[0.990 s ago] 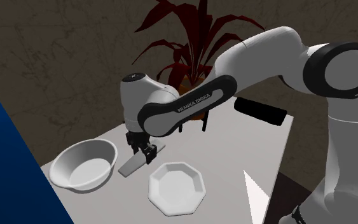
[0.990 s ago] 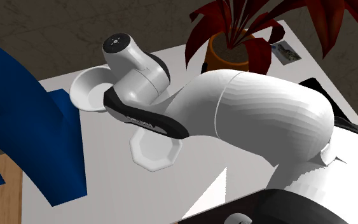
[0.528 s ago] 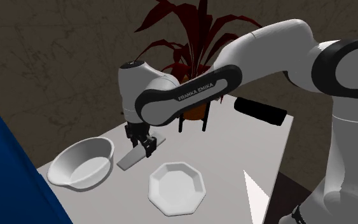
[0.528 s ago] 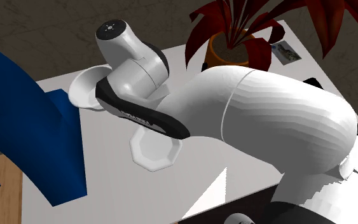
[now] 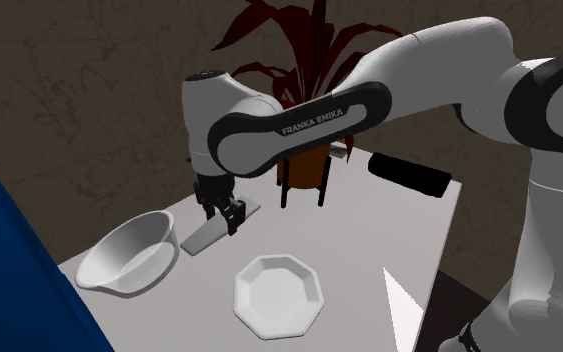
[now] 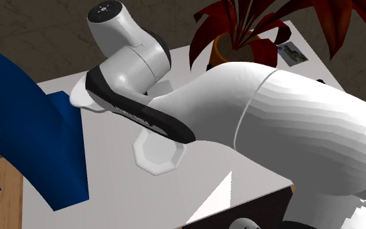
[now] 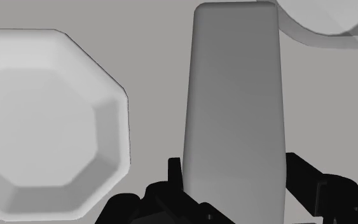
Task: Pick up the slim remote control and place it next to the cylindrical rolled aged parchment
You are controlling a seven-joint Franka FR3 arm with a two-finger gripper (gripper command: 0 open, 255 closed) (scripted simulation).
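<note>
Wrist view: grey remote (image 7: 233,108), one end clamped between the gripper's (image 7: 234,175) fingers. In the shoulder view it hangs tilted between bowl (image 5: 99,272) and plate (image 5: 314,275), seemingly just off the table (image 5: 369,240). Step: carry. Next: cross past the plant (image 5: 314,40) to the dark roll (image 5: 409,173), well apart, and release beside it.

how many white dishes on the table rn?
2. A round bowl near the table's corner on the shoulder view's left, beside the grey remote in the gripper; an octagonal dish to the bowl's right. The arm could hide more.
</note>
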